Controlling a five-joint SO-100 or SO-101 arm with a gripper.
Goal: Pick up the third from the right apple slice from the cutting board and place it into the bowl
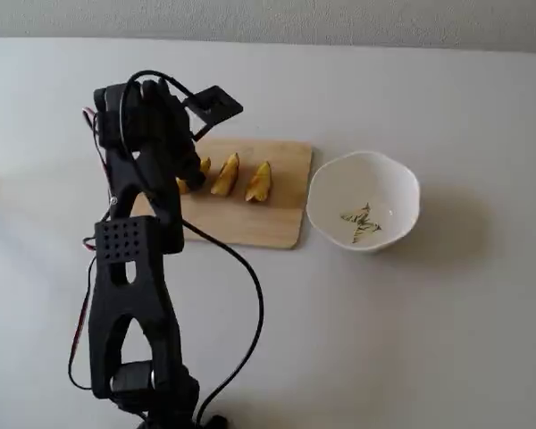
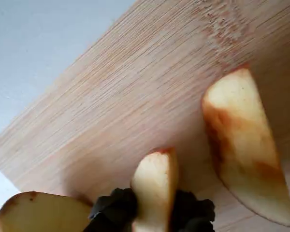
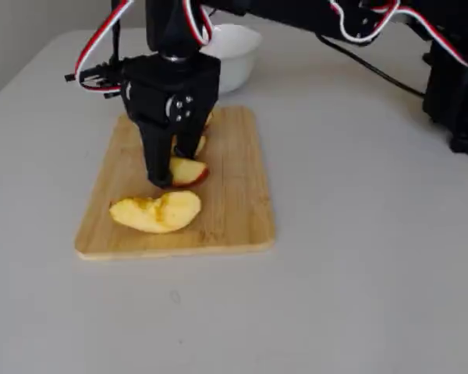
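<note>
The apple slice [image 2: 154, 179] lies on the cutting board [image 2: 135, 96], third from the right in a fixed view [image 1: 199, 172], half hidden by the arm. My gripper [image 2: 154, 217] is down on it, with a black finger pressed on each side of the slice. In another fixed view the gripper [image 3: 174, 167] stands upright over the slice [image 3: 189, 171], which rests on the board [image 3: 234, 202]. The white scalloped bowl [image 1: 411, 192] stands right of the board [image 1: 277, 223]; it is empty, with a green motif inside.
Two more slices [image 1: 225, 174] [image 1: 260, 181] lie to the right of the held one. A larger wedge [image 3: 156, 212] lies on its other side, hidden by the arm in a fixed view. The bowl [image 3: 246, 47] is beyond the board's far end. Cables hang along the arm.
</note>
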